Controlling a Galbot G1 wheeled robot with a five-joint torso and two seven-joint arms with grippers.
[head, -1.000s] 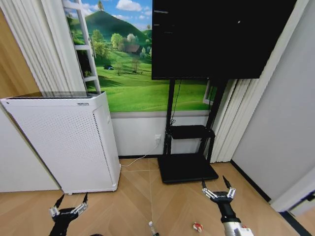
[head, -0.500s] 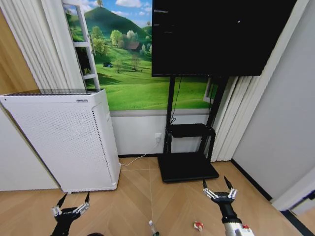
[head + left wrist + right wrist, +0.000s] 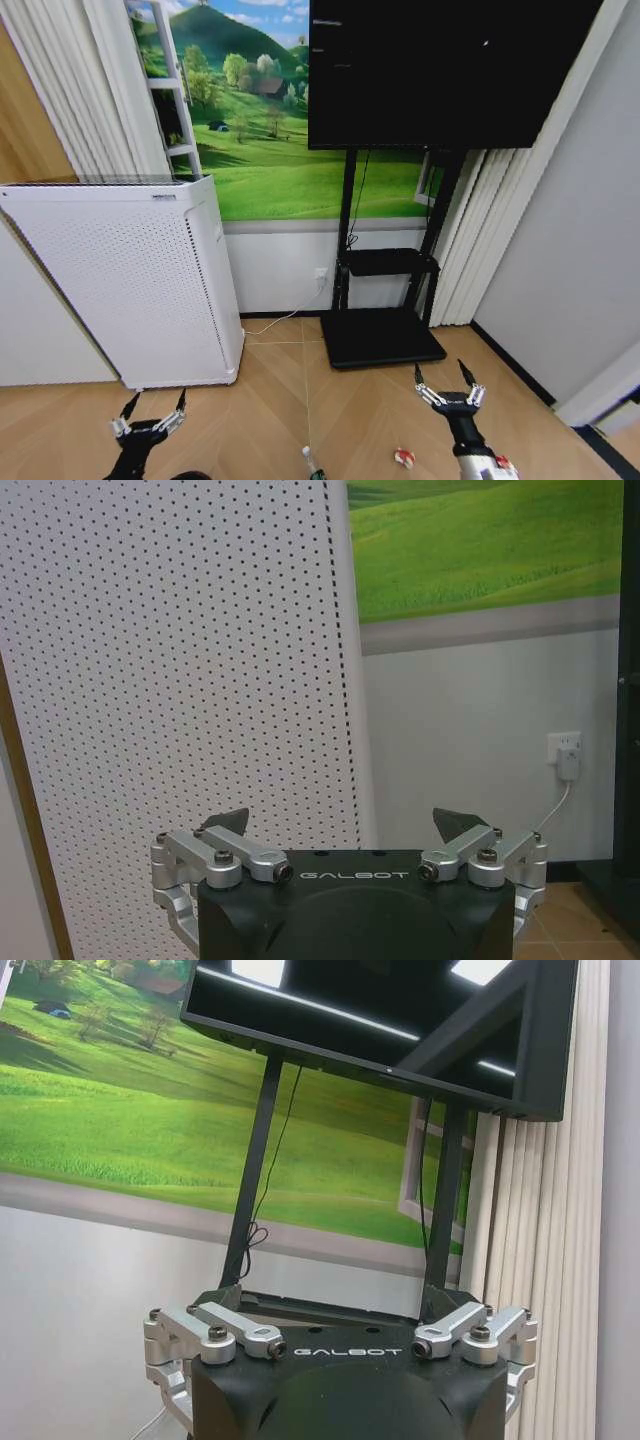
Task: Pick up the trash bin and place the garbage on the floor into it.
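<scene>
We assess this as a staged living room or demonstration room. Herringbone wood floor [image 3: 270, 400]; large dark television [image 3: 440, 75] on a black floor stand [image 3: 385, 330] at far centre; white perforated appliance [image 3: 130, 285] at left; meadow mural [image 3: 260, 150] behind; pleated curtains [image 3: 470, 240] right.

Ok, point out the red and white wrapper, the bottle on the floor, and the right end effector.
red and white wrapper [image 3: 403, 459]: head view, on its crumpled middle.
bottle [image 3: 311, 462]: head view, on its upper part at the picture's lower edge.
right end effector [image 3: 448, 383]: head view, midway between its open fingertips.
</scene>
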